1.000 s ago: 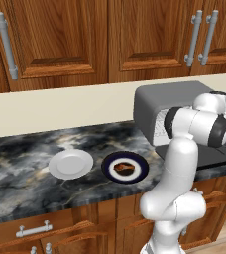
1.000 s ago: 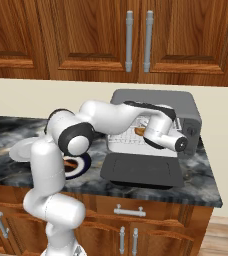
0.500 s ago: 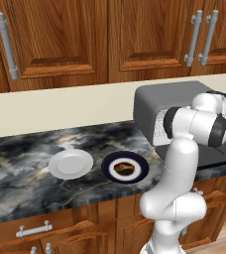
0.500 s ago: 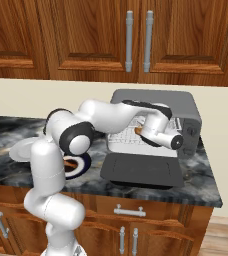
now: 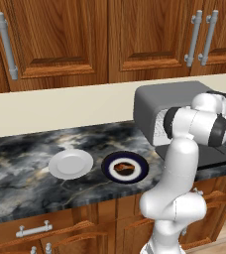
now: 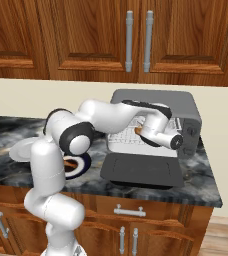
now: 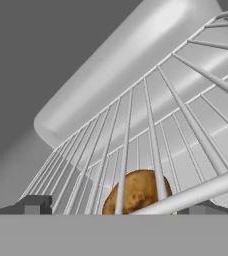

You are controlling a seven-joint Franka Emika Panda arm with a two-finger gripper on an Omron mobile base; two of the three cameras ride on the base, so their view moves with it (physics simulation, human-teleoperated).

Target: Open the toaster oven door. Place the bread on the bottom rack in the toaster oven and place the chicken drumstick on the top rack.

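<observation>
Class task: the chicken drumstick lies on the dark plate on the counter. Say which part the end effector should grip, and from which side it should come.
Probably from above, closing across the narrower width of the chicken drumstick. It lies flat and low in the dark plate, whose raised rim blocks a side approach. The left base view is too coarse to show which end is thinner.

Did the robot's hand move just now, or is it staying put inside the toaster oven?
Yes, a little. In the right base view the gripper has shifted slightly leftward at the toaster oven opening, away from its control-panel side.
</observation>
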